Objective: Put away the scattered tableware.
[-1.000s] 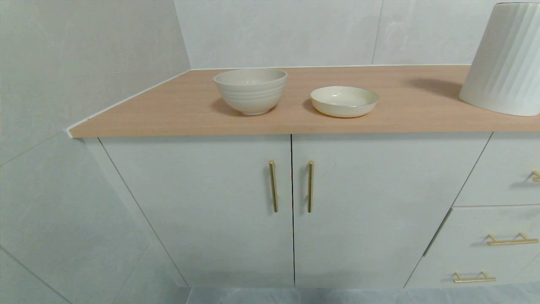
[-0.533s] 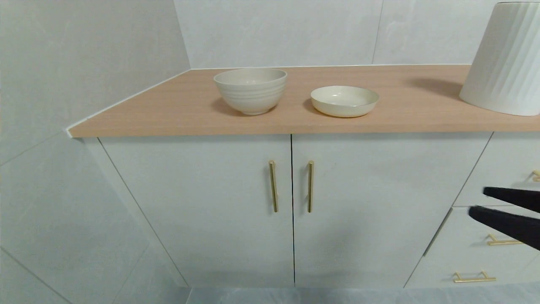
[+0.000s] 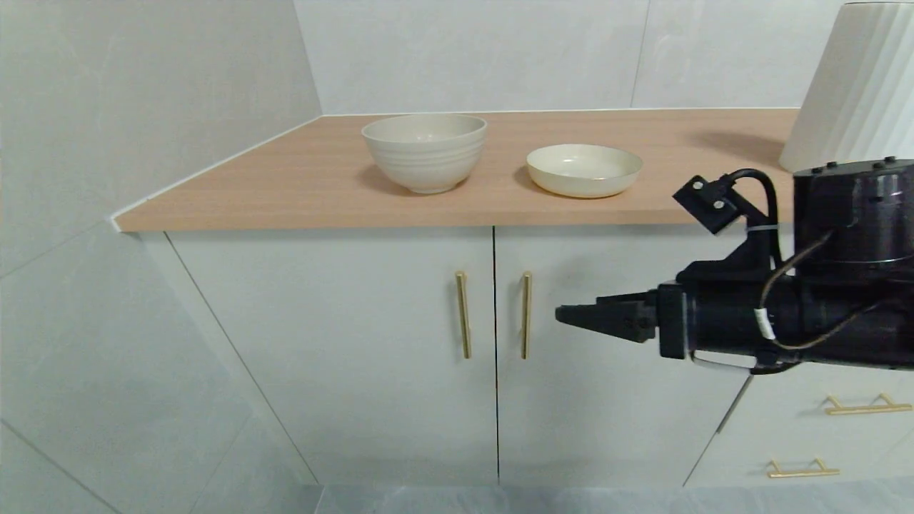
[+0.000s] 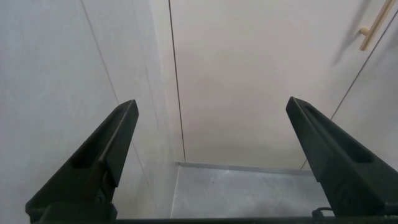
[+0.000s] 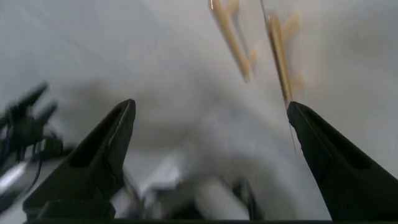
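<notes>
Where the right claw (image 3: pixel 564 315) hangs level, its fingers (image 5: pixel 93 162) seem spread.

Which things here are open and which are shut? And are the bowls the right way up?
Left cabinet door: shut.
Right cabinet door: shut.
Drawers: shut.
Deep bowl: upright on the counter; its bottom is hidden.
Shallow dish: upright, empty.
Left end effector: open, holding nothing.
Right end effector: open, holding nothing.
</notes>
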